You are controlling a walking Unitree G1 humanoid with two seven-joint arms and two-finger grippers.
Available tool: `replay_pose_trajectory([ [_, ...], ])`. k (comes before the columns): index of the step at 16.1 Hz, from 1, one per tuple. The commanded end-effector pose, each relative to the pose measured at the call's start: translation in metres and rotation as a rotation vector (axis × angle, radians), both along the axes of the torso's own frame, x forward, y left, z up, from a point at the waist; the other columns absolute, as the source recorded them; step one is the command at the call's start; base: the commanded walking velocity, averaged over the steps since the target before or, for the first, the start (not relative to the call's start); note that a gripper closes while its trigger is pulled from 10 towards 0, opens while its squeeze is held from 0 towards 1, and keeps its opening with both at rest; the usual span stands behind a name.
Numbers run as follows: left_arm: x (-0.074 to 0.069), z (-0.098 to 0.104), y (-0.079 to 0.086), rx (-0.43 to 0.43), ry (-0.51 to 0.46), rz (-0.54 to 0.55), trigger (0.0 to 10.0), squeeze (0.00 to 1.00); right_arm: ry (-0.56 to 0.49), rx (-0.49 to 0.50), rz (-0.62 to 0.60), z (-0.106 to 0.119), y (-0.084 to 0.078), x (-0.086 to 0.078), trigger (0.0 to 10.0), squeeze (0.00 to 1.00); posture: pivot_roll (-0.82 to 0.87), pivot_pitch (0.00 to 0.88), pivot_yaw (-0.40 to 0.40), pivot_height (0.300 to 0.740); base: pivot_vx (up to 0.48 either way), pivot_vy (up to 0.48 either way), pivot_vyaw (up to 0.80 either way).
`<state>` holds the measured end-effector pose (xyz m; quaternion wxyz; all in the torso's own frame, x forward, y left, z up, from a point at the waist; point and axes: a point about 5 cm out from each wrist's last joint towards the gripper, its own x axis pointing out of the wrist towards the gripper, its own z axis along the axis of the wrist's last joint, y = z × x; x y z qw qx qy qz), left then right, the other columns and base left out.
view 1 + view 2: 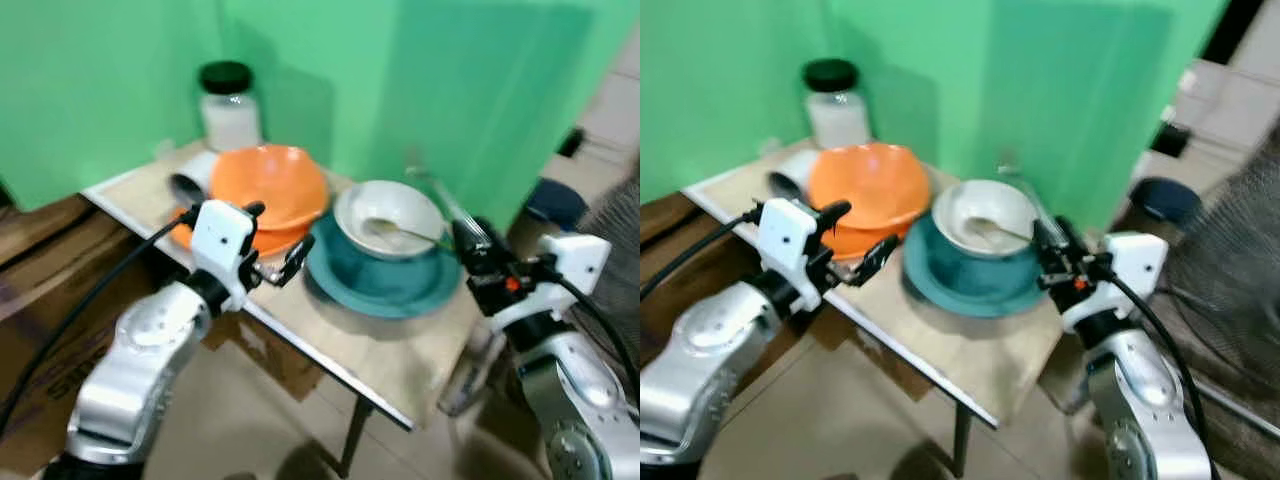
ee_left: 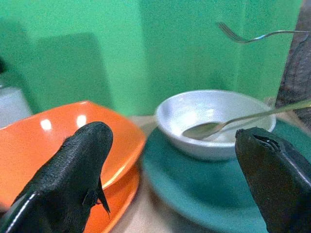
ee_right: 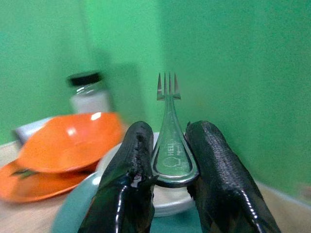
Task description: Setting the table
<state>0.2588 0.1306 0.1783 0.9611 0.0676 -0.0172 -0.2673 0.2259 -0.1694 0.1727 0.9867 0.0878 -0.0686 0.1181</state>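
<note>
My left gripper (image 1: 272, 240) reaches forward at the table's (image 1: 400, 370) near edge, fingers spread wide, just before the orange bowl (image 1: 268, 185). My right gripper (image 3: 169, 165) is raised at the table's right side, pinching the handle of a fork (image 3: 168, 126) with tines up. Beyond lie the teal plate (image 1: 380, 285), the white bowl (image 1: 388, 218) holding a spoon (image 2: 228, 125), then a black-lidded jar (image 1: 229, 105).
</note>
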Motion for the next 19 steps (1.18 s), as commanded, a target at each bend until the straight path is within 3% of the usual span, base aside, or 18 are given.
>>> replay_pose_trajectory([
  [1,-0.001,0.004,-0.005,0.008,-0.027,0.004,10.0,0.00,-0.038,-0.013,-0.021,0.005,-0.001,-0.003,10.0,0.00,0.07,0.000,-0.024,0.740,0.000,0.000,-0.80],
  [6,-0.005,0.002,-0.004,0.014,-0.048,0.110,10.0,0.00,-0.075,-0.011,-0.107,0.009,0.002,-0.005,10.0,0.00,0.11,0.000,-0.071,0.740,0.000,0.000,-0.80],
  [13,-0.012,0.003,0.012,0.064,-0.063,0.212,10.0,0.00,-0.027,0.007,-0.153,0.001,0.005,0.000,10.0,0.00,0.15,0.000,-0.107,0.740,0.000,0.000,-0.80],
  [19,-0.005,0.001,0.011,0.059,-0.028,0.175,10.0,0.00,0.056,0.030,-0.212,-0.012,0.003,-0.004,10.0,0.00,0.10,0.000,-0.033,0.740,0.000,0.000,-0.80],
])
